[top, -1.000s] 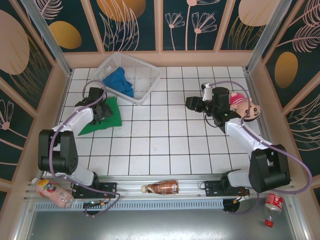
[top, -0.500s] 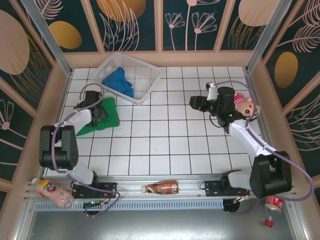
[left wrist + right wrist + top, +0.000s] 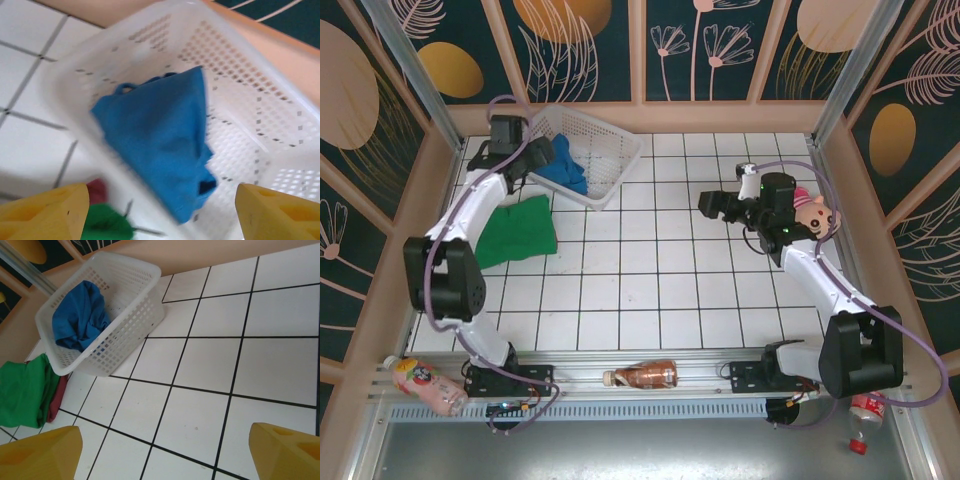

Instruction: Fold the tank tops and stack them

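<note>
Meanwhile, by the white tiled worktop's (image 3: 650,280) left edge, a bright green cloth tank top (image 3: 517,230) lies atop a maroon-red tank top (image 3: 57,397). The left arm's fingers (image 3: 45,210) hang spread and empty above a crumpled blue tank top (image 3: 160,140) in a white plastic lattice basket (image 3: 608,150) near the far-left corner. The right arm's fingers (image 3: 285,450), toward the right edge, stand released.

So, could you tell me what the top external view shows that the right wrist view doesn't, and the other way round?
Top external adds the left gripper over the basket, the right gripper above the tiles, a pink doll behind it, and a bottle on the near rail. Right wrist adds a maroon tank top peeking out at the green tank top edge, plus its own yellow fingertips, wide apart. Shared: the basket holding the blue tank top, with the green tank top beside it.
</note>
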{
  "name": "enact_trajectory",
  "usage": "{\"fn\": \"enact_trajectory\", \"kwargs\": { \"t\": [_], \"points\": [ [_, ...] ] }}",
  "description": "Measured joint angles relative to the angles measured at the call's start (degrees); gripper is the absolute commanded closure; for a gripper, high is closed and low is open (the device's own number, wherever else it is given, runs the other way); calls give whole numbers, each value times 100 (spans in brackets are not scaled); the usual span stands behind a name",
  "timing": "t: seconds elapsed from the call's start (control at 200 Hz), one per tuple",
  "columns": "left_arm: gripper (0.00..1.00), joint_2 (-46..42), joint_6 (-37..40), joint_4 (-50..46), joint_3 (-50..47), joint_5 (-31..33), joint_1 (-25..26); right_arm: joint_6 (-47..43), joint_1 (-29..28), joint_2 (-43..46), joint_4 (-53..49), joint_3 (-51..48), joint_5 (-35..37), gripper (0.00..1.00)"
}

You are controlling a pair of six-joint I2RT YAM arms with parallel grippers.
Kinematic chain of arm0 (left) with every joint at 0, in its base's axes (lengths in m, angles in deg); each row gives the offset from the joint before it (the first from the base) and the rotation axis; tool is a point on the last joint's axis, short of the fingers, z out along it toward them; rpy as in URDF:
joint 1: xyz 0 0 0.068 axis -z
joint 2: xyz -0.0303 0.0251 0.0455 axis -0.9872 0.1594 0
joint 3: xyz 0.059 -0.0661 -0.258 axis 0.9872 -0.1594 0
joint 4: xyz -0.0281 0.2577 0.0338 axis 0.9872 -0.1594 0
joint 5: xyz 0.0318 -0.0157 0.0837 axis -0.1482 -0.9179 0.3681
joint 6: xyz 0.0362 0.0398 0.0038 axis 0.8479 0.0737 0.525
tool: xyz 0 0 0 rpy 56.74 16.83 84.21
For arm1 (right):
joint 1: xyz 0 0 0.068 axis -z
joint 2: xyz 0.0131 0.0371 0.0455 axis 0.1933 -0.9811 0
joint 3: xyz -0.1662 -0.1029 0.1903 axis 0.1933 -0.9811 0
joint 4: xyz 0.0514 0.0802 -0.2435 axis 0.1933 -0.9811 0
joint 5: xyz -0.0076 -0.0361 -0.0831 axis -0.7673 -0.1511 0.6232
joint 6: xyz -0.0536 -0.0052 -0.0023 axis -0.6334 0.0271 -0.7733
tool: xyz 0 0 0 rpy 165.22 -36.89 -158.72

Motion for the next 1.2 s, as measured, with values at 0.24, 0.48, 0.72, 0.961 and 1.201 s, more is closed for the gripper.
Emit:
{"fn": "enact_trajectory", "kwargs": {
  "t": [0.24, 0.48, 0.72, 0.961, 1.201],
  "points": [
    [22, 1956, -22, -374, 1547, -74, 146, 0, 0, -243, -17, 407, -330, 2],
    [39, 3174, 74, -990, 3016, 337, 162, -39, -2, -334, -271, 540, -671, 2],
    [100, 3595, 245, -1486, 3856, 411, 162, -103, -2, -385, -549, 726, -706, 1],
    [100, 3362, 317, -1563, 4170, -101, 205, -98, 0, -387, -588, 726, -704, 1],
    [100, 2006, 111, -1572, 4135, -673, 664, 50, -7, -341, -468, 715, -704, 1]
  ]
}}
